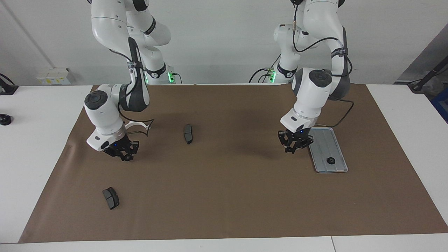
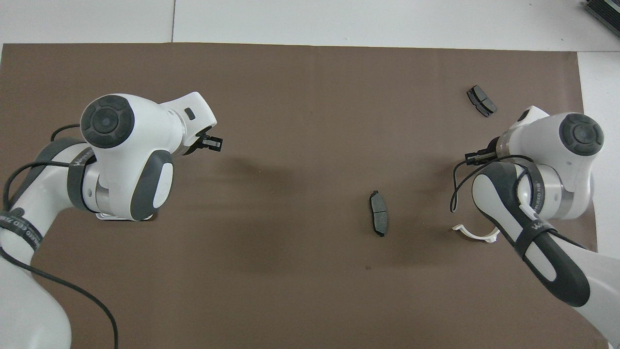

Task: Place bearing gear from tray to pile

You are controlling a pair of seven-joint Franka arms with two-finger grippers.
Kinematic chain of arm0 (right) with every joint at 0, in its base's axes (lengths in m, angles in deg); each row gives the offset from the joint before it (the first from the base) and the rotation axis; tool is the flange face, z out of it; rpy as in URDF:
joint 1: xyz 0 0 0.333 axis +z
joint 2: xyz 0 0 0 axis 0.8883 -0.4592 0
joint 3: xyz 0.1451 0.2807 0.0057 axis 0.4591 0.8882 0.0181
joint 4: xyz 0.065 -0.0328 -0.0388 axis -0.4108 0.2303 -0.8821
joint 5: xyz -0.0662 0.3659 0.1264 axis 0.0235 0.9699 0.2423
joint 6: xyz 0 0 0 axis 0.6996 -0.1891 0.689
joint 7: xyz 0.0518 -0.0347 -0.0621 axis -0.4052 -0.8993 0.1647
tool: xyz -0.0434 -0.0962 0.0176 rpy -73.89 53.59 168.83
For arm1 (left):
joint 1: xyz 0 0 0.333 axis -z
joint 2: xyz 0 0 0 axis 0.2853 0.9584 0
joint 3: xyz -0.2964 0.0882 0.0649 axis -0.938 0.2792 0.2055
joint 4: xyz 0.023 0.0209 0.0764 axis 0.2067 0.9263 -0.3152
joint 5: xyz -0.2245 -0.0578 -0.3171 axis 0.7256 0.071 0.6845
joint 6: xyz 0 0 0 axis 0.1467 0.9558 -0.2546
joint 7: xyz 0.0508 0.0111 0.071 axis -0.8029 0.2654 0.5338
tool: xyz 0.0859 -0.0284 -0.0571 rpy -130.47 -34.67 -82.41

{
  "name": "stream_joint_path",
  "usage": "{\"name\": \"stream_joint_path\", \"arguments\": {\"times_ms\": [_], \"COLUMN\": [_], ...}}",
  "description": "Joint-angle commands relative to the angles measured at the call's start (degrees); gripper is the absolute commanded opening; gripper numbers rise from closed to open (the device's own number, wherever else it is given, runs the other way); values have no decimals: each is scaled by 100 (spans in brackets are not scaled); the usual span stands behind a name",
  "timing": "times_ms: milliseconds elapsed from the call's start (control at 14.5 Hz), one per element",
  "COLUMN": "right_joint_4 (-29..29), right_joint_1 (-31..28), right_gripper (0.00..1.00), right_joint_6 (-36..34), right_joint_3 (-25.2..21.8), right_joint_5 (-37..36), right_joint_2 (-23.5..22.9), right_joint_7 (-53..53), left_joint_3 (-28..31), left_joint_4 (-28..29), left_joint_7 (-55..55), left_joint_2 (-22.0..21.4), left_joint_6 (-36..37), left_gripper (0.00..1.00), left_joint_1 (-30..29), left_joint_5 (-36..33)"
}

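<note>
Small black gear (image 1: 330, 160) flat in ridged silver tray (image 1: 336, 147), pile (image 1: 134, 125) well apart.

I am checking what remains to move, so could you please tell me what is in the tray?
In the facing view, the tray holds one small dark round part toward its end farther from the robots; the rest is bare ridged metal. In the overhead view, the left arm covers almost all of it.

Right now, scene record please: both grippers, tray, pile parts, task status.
left gripper: jaws shut, raised over the mat beside the tray, on its side toward the right arm's end
right gripper: jaws shut on a small dark gear, over the mat by the white bracket
tray: one tray gear on it, at the end farther from the robots
pile: white bracket, two brake pads, scattered apart
task: small dark gear not yet set down
</note>
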Motion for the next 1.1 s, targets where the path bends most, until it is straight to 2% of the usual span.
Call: {"name": "stream_joint_path", "arguments": {"times_ms": [0,138,344,551,758,895,1033], "right_joint_4": [184,123,-140,-745,-1037,-1055,-1072], "right_joint_1": [-165,-130,-60,-51,-51,-42,176], "right_gripper": [34,100,100,100,100,100,100], "right_joint_6": [365,348,95,-608,-820,-707,-567], "right_joint_3": [90,90,99,458,783,1082,1136], "right_joint_5": [114,114,236,254,246,237,202], "right_joint_2": [-59,-77,-7,99,99,73,38], "right_joint_7": [-243,-138,-24,493,987,1398,1637], "left_joint_3": [67,67,76,75,67,67,49], "left_joint_4": [-633,-914,-1056,-1390,-1381,-1347,-1399], "left_joint_7": [-69,-25,-16,36,45,28,19], "left_joint_2": [376,656,1122,1772,1844,1914,2107], "left_joint_6": [150,80,-279,-1051,-1344,-1790,-1994], "left_gripper": [0,0,0,0,0,0,0], "left_joint_1": [486,795,1077,1313,1349,1350,1341], "left_joint_5": [265,519,740,810,941,1004,1004]}}
